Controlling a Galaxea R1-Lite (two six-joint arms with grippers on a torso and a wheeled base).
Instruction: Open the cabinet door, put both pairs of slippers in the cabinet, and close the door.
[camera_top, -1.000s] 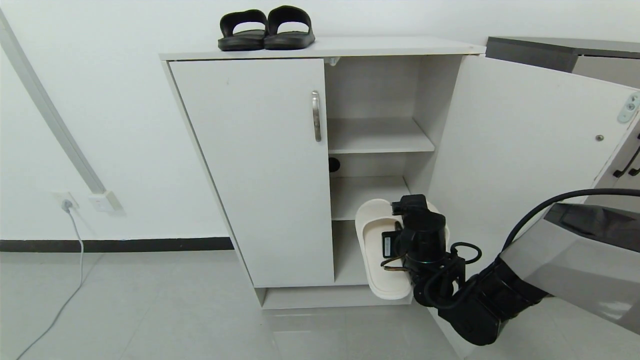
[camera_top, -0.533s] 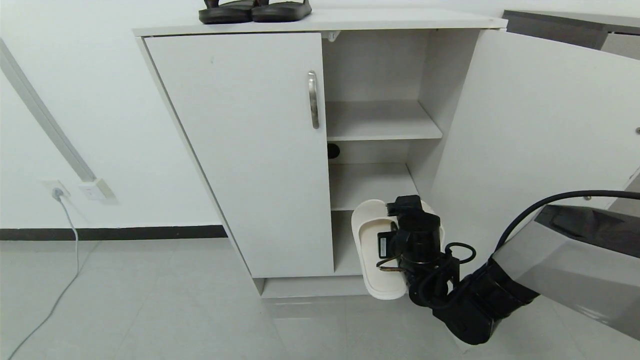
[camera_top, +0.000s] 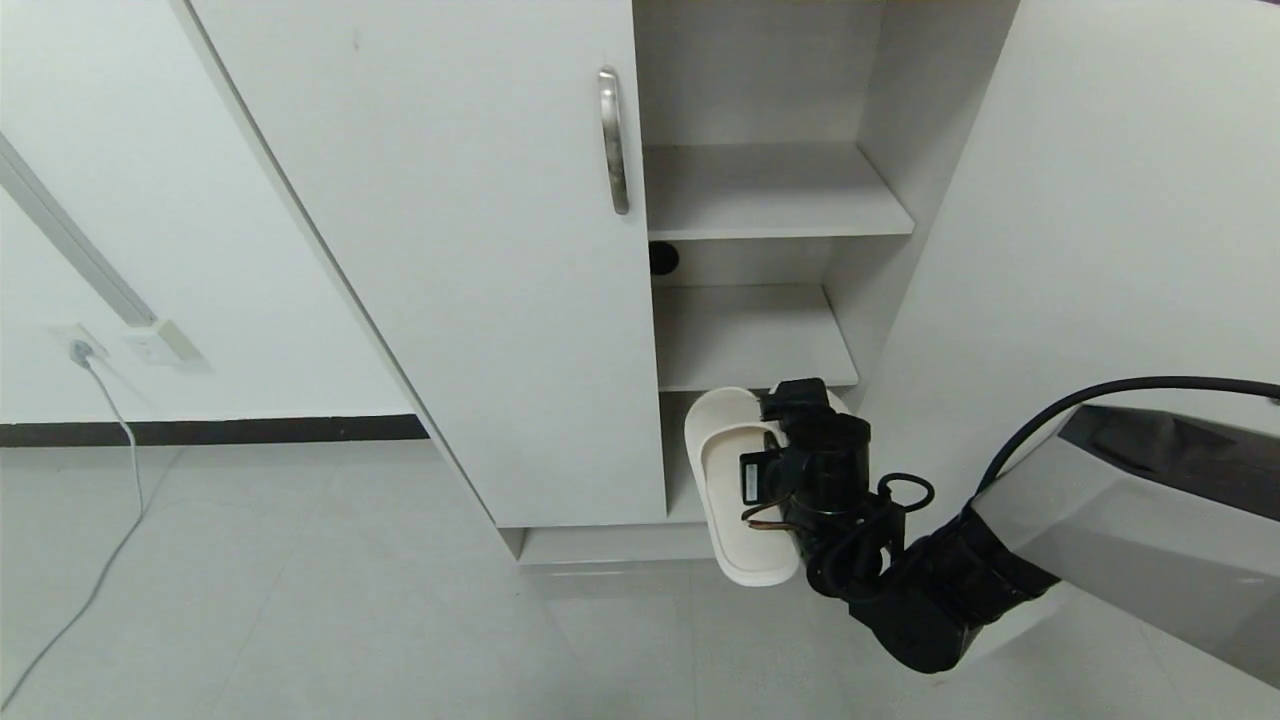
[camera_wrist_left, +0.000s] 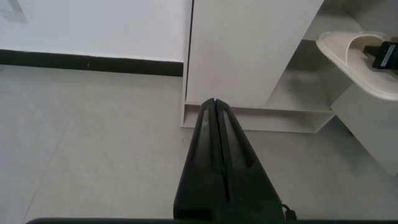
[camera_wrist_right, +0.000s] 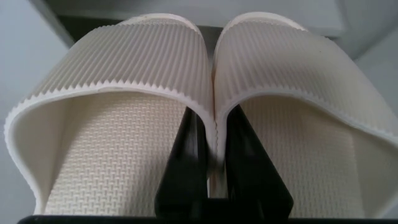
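The right fingers (camera_wrist_right: 245, 177) are clamped on the touching inner walls of the white slippers (camera_wrist_right: 124, 93), pinching the pair together, toes towards the cabinet (camera_top: 450, 250). Over the last second the head camera has dipped and drawn closer, so most of the shift is the view's. Against the cabinet, though, the pair looks lower: the toes, which overlapped the middle shelf (camera_top: 750, 340), now look about level with its front edge, at the mouth of the bottom compartment (camera_top: 682, 480). The heels hang outside, beside the open door (camera_top: 1100, 200). The left fingers (camera_wrist_left: 202, 155) are pressed shut on nothing, above the floor (camera_wrist_left: 93, 137). This pair looks nearly stowed; the black pair seen earlier on the cabinet top and the door are still to do
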